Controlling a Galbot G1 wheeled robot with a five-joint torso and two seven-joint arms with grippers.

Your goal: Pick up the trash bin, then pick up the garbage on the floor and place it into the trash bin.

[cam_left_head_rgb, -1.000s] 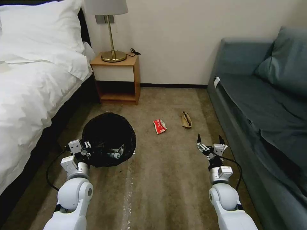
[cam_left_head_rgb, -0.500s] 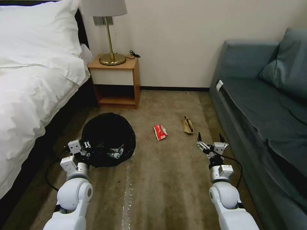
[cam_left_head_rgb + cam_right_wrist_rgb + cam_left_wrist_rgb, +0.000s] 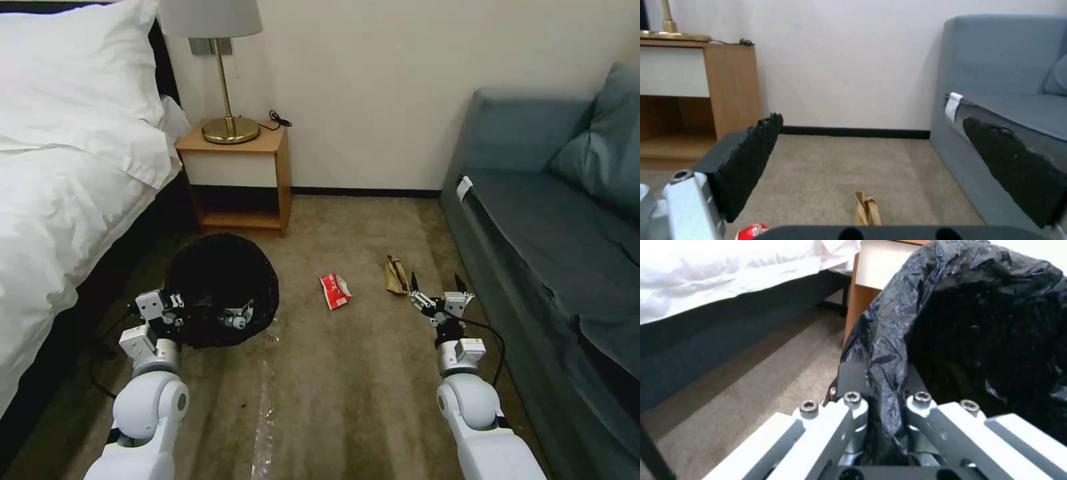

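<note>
Rolling forward: the small brown paper wrapper [image 3: 395, 275] and red packet [image 3: 335, 291] on the carpet are now nearer. My left gripper [image 3: 887, 400] is clamping the black-lined trash bin [image 3: 222, 288]; my right gripper [image 3: 439, 287] is hovering wide open, empty, just beside the wrapper.

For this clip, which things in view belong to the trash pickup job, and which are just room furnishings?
Part of the job:
- trash bin, its bag rim pinched in the left claw
- red packet on the carpet
- brown paper wrapper on the carpet, just ahead of the open right claw

Just there:
- bed
- nightstand
- lamp
- sofa
</note>
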